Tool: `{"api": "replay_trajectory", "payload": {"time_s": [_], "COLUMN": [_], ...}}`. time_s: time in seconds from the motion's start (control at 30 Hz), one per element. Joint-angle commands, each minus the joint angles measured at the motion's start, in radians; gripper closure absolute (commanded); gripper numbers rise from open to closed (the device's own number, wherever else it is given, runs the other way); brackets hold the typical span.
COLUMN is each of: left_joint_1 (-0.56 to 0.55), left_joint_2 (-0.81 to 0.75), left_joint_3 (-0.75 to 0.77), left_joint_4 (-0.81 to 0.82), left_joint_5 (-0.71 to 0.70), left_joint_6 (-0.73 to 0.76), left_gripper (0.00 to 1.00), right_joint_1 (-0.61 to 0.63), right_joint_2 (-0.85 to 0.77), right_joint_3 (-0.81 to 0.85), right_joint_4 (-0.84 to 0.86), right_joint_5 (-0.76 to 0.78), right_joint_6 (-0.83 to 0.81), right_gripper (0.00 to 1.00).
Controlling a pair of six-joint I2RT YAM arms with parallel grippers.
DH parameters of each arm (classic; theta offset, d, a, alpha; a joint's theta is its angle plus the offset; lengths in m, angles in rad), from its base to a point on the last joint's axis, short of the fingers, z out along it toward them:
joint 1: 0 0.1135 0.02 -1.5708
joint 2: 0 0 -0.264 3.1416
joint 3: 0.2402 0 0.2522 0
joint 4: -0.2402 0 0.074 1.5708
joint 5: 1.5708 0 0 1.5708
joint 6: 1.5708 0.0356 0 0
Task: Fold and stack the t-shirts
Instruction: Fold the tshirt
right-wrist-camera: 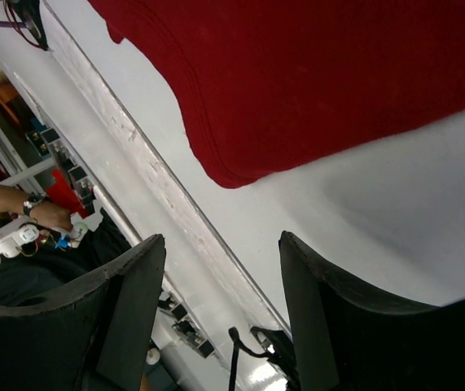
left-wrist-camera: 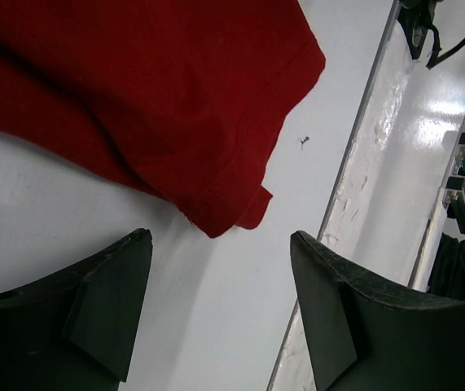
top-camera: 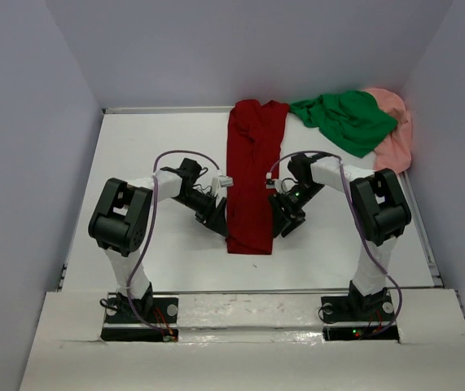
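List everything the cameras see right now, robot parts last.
dark red t-shirt: one, dark red, folded into a long strip down the middle of the table
green t-shirt: one, bright green, crumpled at the far right, beside the strip's far end
pink t-shirt: one, salmon pink, far right corner, partly under the green one
table: one, white, under all three
left arm: one, white and black, left of the strip
right arm: one, white and black, right of the strip
left gripper: one, black, open and empty, by the strip's near left corner
right gripper: one, black, open and empty, by its near right corner
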Motion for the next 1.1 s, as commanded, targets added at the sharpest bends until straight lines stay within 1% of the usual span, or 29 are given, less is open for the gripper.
{"api": "replay_trajectory", "payload": {"time_s": [0.0,0.2,0.3,0.4,0.5,0.53,0.6,0.63,0.7,0.73,0.87,0.9,1.07], "left_joint_1": [-0.026,-0.064,-0.076,-0.084,-0.090,-0.092,-0.092,-0.092,-0.092,-0.092,-0.090,-0.090,-0.090], "left_joint_2": [-0.007,0.012,0.018,0.045,0.058,0.058,0.055,0.055,0.053,0.052,0.047,0.046,0.010], "left_joint_3": [-0.008,-0.006,-0.009,-0.002,0.002,-0.003,-0.005,-0.003,-0.005,-0.006,-0.009,-0.009,-0.008], "left_joint_4": [0.085,0.136,0.191,0.191,0.201,0.205,0.207,0.204,0.201,0.199,0.187,0.182,0.159], "left_joint_5": [-0.027,-0.065,-0.096,-0.086,-0.093,-0.097,-0.100,-0.103,-0.109,-0.116,-0.126,-0.126,-0.132], "left_joint_6": [-0.068,-0.108,-0.146,-0.147,-0.158,-0.160,-0.164,-0.164,-0.166,-0.166,-0.167,-0.164,-0.161], "left_gripper": [0.23,0.23,0.23,0.23,0.26,0.32,0.47,0.61,0.74,0.83,0.98,1.00,1.00], "right_joint_1": [0.009,0.009,0.009,0.009,0.009,0.009,0.009,0.009,0.009,0.009,0.009,0.009,0.009], "right_joint_2": [-0.031,-0.048,-0.049,-0.056,-0.068,-0.071,-0.080,-0.080,-0.079,-0.079,-0.077,-0.079,-0.066], "right_joint_3": [0.022,0.035,0.025,0.016,0.015,0.016,0.019,0.021,0.025,0.030,0.051,0.053,0.035], "right_joint_4": [0.078,0.106,0.112,0.115,0.112,0.113,0.112,0.112,0.107,0.106,0.093,0.092,0.103], "right_joint_5": [-0.038,-0.052,-0.061,-0.067,-0.062,-0.058,-0.050,-0.046,-0.041,-0.041,-0.035,-0.032,-0.023], "right_joint_6": [0.004,0.020,0.018,0.018,0.015,0.015,0.010,0.010,0.009,0.010,0.006,0.004,0.004], "right_gripper": [0.36,0.36,0.36,0.36,0.36,0.36,0.36,0.36,0.36,0.36,0.37,0.37,0.37]}}
